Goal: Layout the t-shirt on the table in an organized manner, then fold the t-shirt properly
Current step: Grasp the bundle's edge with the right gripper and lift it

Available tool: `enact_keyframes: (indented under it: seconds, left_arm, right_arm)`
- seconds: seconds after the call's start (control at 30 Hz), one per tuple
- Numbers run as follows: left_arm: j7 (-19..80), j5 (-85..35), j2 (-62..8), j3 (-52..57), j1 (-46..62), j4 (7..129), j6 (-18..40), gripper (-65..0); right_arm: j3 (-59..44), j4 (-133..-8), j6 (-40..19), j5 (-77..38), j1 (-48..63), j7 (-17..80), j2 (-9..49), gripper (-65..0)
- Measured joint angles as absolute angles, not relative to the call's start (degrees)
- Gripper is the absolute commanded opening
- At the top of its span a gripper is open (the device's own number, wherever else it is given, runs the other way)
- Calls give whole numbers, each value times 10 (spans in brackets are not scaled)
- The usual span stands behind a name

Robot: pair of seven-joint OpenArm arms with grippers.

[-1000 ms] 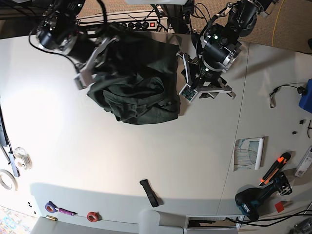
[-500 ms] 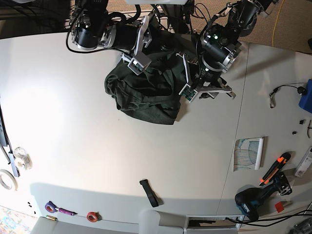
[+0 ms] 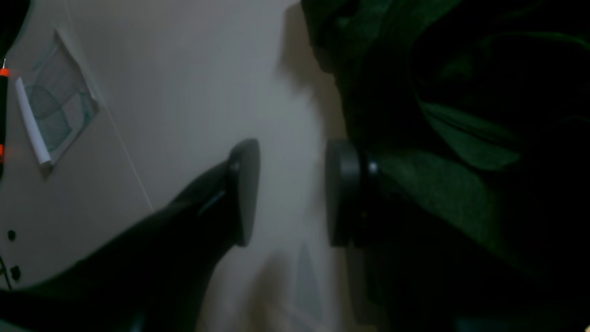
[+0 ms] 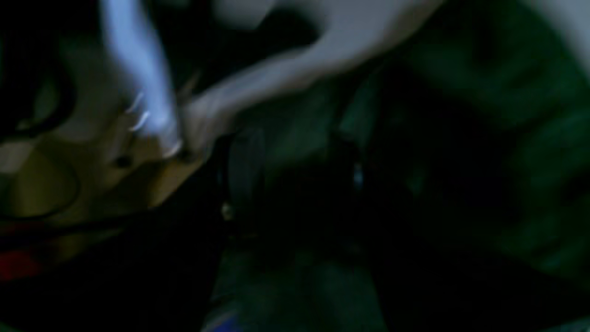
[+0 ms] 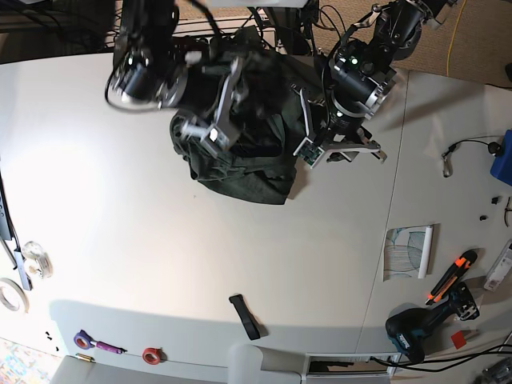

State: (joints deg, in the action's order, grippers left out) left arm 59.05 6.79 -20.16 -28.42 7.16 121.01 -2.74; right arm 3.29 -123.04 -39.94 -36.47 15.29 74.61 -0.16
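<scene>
You have bare table (image 3: 184,92) between the parted jaws of the left gripper (image 3: 290,191); the bunched t-shirt (image 3: 461,138) blocks one jaw's outer side.

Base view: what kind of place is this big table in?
Probably a workshop or robot lab. A power drill, an orange knife and rolls of tape lie at the edges of the white table, and cables trail behind it.

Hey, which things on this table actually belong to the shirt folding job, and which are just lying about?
Job: t-shirt, left pincer, right pincer, table.
Lying about: drill, orange knife, paper sheet, black strap.
</scene>
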Motion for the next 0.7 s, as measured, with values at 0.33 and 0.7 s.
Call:
enact_keyframes:
  seconds: [0.33, 0.7]
  left_arm:
    - [590, 68, -202, -284, 72, 1210, -27, -425]
    - [584, 55, -202, -284, 72, 1210, -27, -425]
  right_arm:
    - [33, -1230, -357, -107, 118, 666, 22, -326]
    - [33, -1166, -345, -89, 107, 653, 28, -326]
